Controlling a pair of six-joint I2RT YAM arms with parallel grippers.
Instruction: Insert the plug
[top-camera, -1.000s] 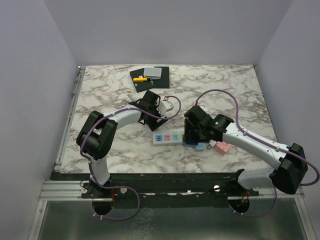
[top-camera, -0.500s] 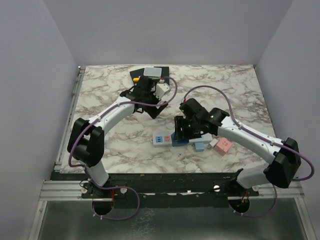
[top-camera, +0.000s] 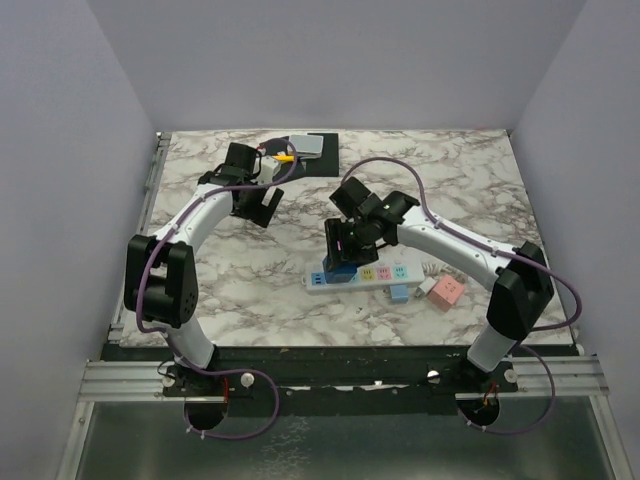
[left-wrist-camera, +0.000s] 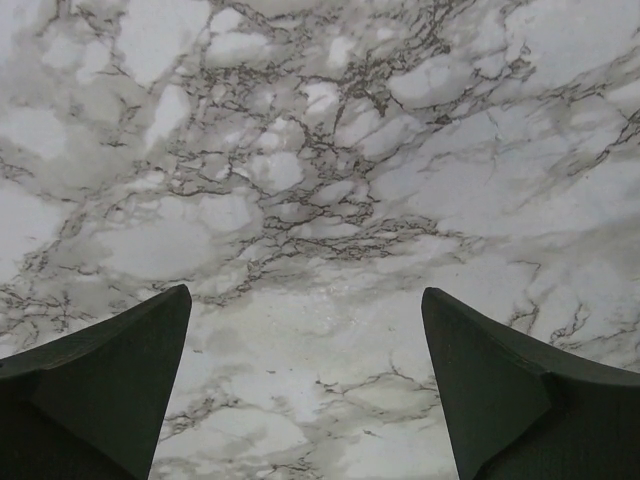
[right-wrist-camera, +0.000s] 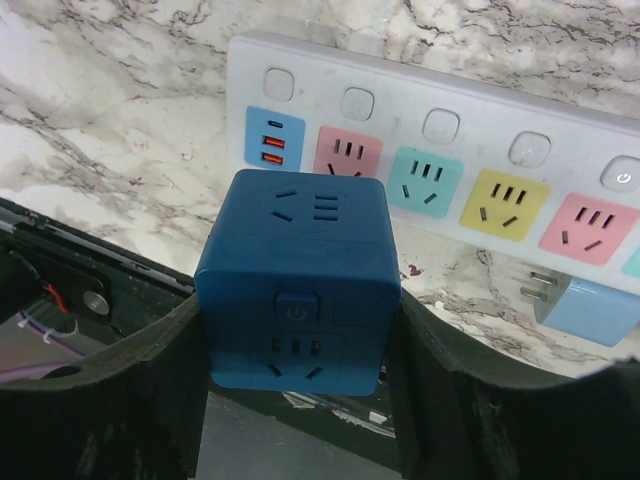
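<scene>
At the left of the top view a metal rail (top-camera: 138, 240) runs along the table (top-camera: 230, 290) edge, and bare marble lies between it and the left arm. The left gripper (top-camera: 262, 207) hangs over the upper left of the table, fingers spread wide with only marble between them in its wrist view. Just right of it, at the far edge, a black mat (top-camera: 325, 162) carries a grey pad (top-camera: 307, 146) and a small yellow piece (top-camera: 285, 155). A broad stretch of marble separates the mat from the strip (top-camera: 375, 274) at centre.

The right gripper (right-wrist-camera: 297, 330) clamps the blue cube (right-wrist-camera: 295, 255) by its two sides, at the strip's left end. In the wrist view the cube overlaps the strip's near edge below the USB panel and first pink socket; whether they touch I cannot tell. A light blue plug (top-camera: 400, 292) lies against the strip's near side, with a pink cube (top-camera: 445, 291) just to its right. Open marble reaches from there to the right arm.
</scene>
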